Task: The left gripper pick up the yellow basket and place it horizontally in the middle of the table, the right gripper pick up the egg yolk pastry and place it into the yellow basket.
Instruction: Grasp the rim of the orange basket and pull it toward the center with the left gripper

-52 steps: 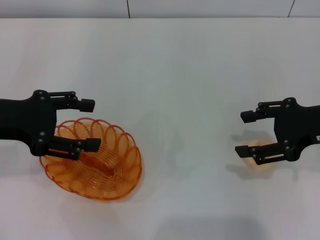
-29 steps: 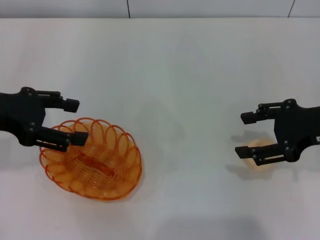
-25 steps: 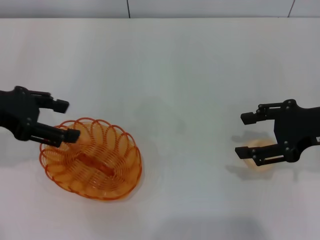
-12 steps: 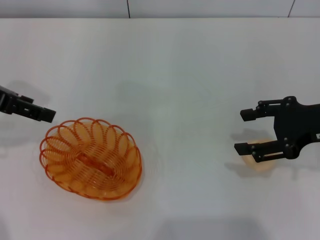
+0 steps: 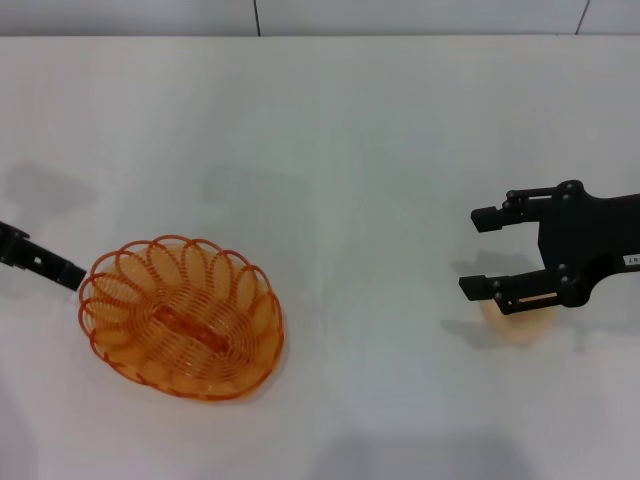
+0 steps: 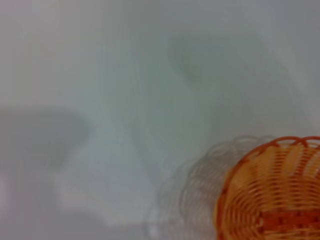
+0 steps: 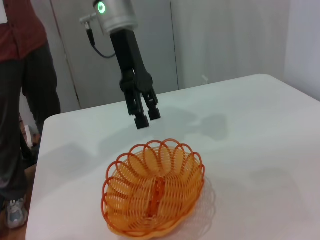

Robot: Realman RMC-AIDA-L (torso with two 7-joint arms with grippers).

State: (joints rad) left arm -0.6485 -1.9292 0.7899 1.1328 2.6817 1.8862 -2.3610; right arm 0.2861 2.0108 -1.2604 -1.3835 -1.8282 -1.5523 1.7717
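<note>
The yellow basket (image 5: 183,317) sits upright on the white table (image 5: 330,150), left of the middle; it also shows in the left wrist view (image 6: 272,197) and the right wrist view (image 7: 155,192). It holds nothing. My left gripper (image 7: 148,118) hangs apart from the basket's left rim, open and holding nothing; the head view catches only one fingertip (image 5: 45,263) at the left edge. My right gripper (image 5: 479,251) is open at the right, hovering over the egg yolk pastry (image 5: 522,322), which peeks out from under its nearer finger.
A person in a red shirt (image 7: 20,95) stands beyond the table's far left corner in the right wrist view. The table edge (image 7: 37,165) runs close to the basket on that side. Bare white tabletop lies between the basket and the pastry.
My left gripper has pulled back from the basket's rim toward the left edge and come down. The basket stays where it was. My right gripper has shifted slightly left over the pastry.
</note>
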